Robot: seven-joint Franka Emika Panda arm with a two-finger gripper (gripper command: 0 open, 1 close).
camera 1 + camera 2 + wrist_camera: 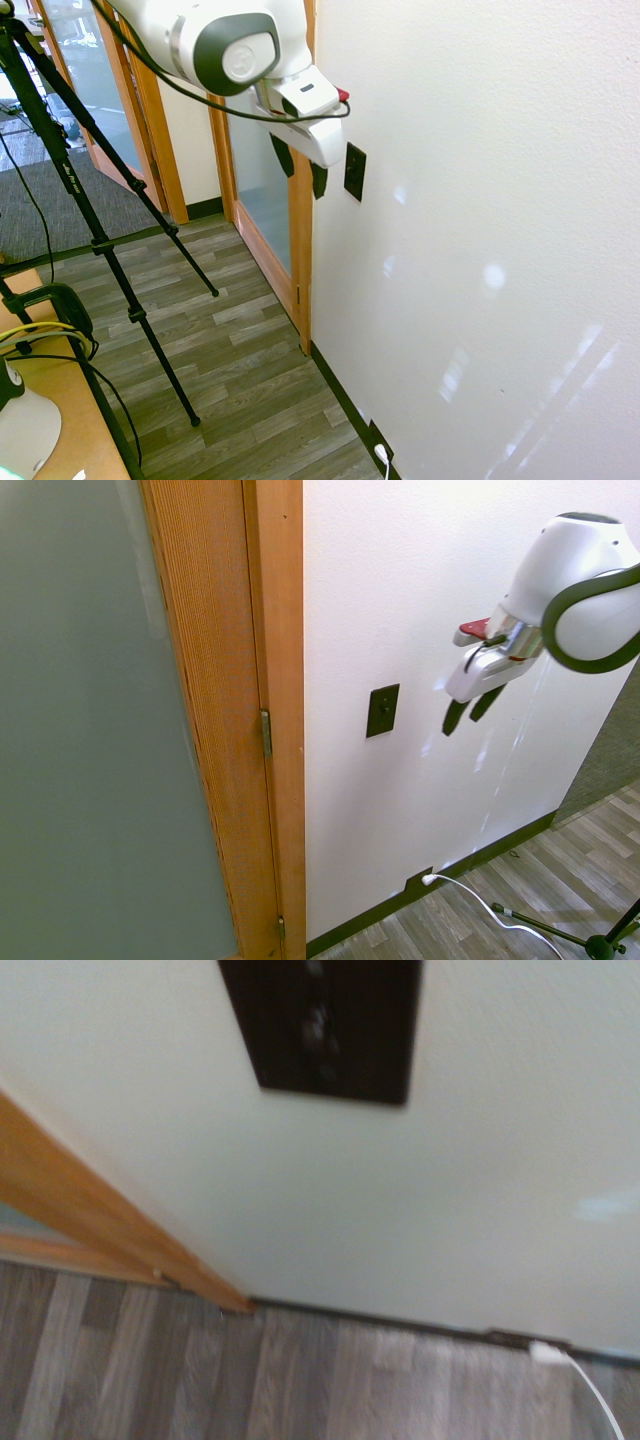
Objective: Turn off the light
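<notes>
We see the hand [470, 714] released, its two black fingers [454, 718] spread and holding nothing, pointing steeply down close to the white wall [440, 590]. The small black upright rectangular switch plate [382, 710] sits on that wall, near the hand but apart from it, just beside the wooden door frame [280, 680]. Low at the baseboard, a white plug [428, 879] sits in a black outlet plate [414, 884].

So the white wall [420, 600] is what carries everything here: a small black switch plate [383, 711] sits upright on it just beside the wooden door frame [275, 680]. Down at the dark baseboard [480, 858] there's a black outlet plate [416, 885] with a white plug [429, 879], I think, and its cord trails over the grey wood-look floor [560, 890].
</notes>
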